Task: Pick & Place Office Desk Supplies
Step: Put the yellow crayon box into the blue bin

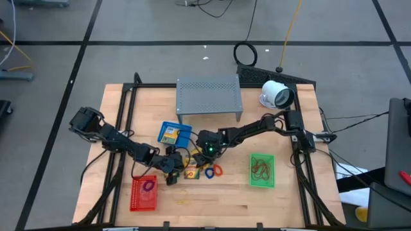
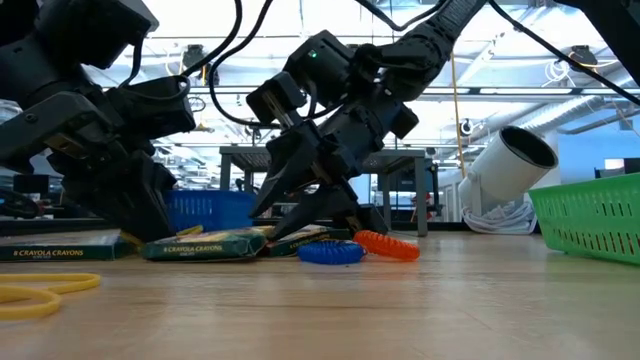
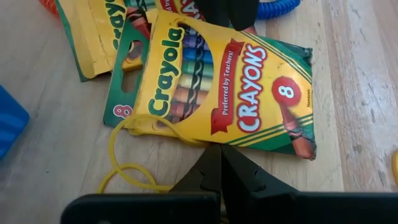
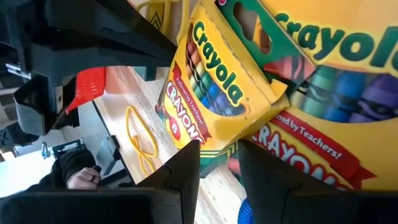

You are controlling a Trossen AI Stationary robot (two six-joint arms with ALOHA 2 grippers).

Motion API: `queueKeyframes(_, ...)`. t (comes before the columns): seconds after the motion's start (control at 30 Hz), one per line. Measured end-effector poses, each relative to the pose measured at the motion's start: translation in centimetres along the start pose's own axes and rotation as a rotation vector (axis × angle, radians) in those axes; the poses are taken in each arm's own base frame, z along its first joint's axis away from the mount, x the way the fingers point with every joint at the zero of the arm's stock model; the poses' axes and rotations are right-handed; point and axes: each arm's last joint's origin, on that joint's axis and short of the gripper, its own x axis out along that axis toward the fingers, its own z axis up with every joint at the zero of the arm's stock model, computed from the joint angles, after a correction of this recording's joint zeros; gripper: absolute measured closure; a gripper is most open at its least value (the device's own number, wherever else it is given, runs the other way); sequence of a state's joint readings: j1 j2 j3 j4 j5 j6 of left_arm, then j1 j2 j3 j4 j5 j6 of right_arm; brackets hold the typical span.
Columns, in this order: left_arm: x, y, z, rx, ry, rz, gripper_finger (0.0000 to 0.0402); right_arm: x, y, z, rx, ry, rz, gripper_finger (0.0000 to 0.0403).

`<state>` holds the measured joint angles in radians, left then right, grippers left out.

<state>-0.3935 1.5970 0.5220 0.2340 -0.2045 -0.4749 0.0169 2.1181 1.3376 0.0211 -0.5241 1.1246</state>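
Your left tool [image 3: 221, 163] has its fingers pressed together, holding the yellow rubber band, its tip just beside the top Crayola crayon pack [image 3: 230, 93] on the bench [image 3: 56, 124]. Your right tool [image 4: 219, 158] is spread, fingers astride an edge of the crayon pack pile [image 1: 191, 168] mid-bench.

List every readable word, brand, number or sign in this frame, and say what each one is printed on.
"Crayola", "CRAYONS", "Preferred by Teachers!", "8": front of the top crayon pack, left wrist view.
"8": green flap of the crayon pack beneath it.
"Crayola", "CRAYONS", "by Teachers!": crayon packs in the right wrist view.
"CRAYOLA CRAYONS": side of a crayon pack lying flat, low view.
High view: print on the packs too small to read.
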Motion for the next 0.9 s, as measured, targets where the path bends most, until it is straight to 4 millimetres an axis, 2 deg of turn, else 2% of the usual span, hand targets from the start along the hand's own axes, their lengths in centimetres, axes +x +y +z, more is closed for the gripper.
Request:
queueKeyframes(0.63, 0.00, -0.05, -0.02, -0.002, 0.007, -0.015, 0.0401, -0.31, -0.81, 0.13, -0.004, -0.021, -0.083, 0.0298)
queueKeyframes(0.9, 0.00, -0.09, 0.01, -0.002, 0.004, -0.019, 0.0401, -0.37, -0.87, 0.33, -0.004, -0.098, -0.123, 0.0298)
